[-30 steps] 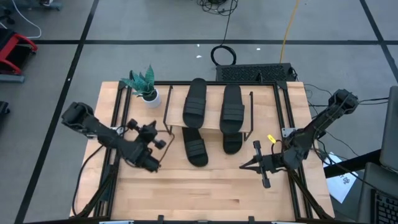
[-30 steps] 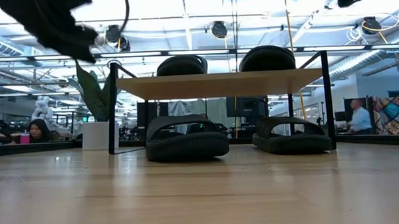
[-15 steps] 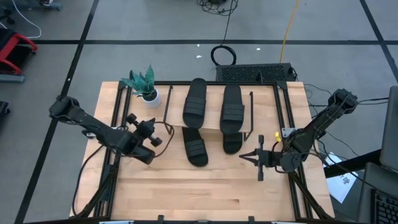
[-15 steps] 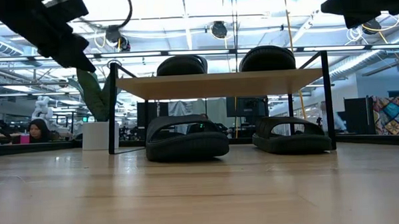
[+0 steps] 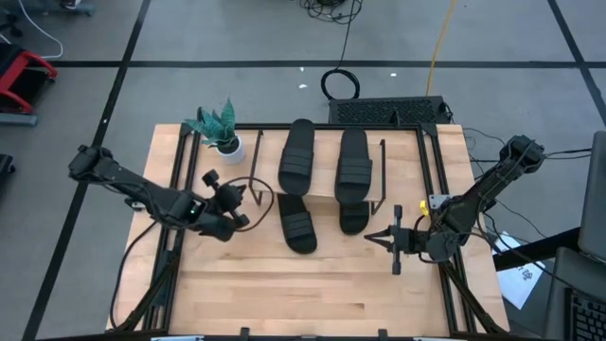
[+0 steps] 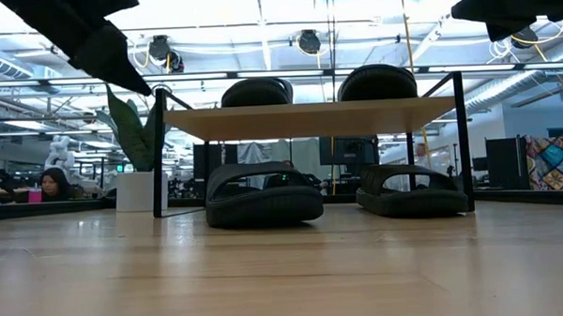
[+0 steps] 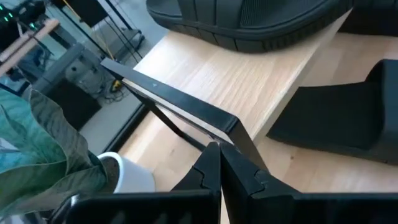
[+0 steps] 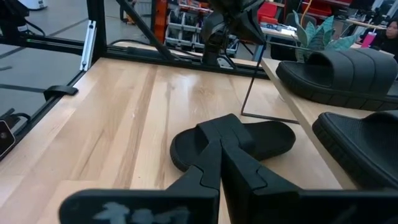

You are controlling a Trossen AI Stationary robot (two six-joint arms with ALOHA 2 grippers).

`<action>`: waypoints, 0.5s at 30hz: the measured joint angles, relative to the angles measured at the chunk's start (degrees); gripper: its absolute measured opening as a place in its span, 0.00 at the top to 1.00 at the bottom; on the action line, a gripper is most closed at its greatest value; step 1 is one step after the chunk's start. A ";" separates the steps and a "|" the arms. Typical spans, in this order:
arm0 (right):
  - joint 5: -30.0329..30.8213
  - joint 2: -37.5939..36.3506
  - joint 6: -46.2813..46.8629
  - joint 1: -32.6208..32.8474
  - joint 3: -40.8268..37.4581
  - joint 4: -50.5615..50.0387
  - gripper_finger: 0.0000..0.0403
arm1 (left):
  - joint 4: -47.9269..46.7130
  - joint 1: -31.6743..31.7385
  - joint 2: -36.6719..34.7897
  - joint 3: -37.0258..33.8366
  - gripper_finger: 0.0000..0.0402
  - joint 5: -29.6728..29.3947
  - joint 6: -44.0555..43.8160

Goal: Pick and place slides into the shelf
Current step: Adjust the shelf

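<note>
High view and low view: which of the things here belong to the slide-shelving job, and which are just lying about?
Job:
- shelf
- two slides on top of the shelf
- two slides on the table beneath it
- left gripper, shut, empty, beside the shelf
- right gripper, shut, empty

Lying about:
- potted plant
- black cable coil on the floor

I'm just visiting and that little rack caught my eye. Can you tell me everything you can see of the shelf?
The shelf is a low rack: one flat, pale wooden board on thin black wire legs. It stands level at the far side of the table, beside a small potted plant. Two black sandals lie side by side on the board, and two more sit on the tabletop beneath it, poking out in front. Neither gripper touches it.
</note>
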 joint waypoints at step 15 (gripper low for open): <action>3.13 0.02 1.25 0.28 -0.08 -4.83 1.00 | 7.10 1.72 0.02 0.00 1.00 4.96 8.01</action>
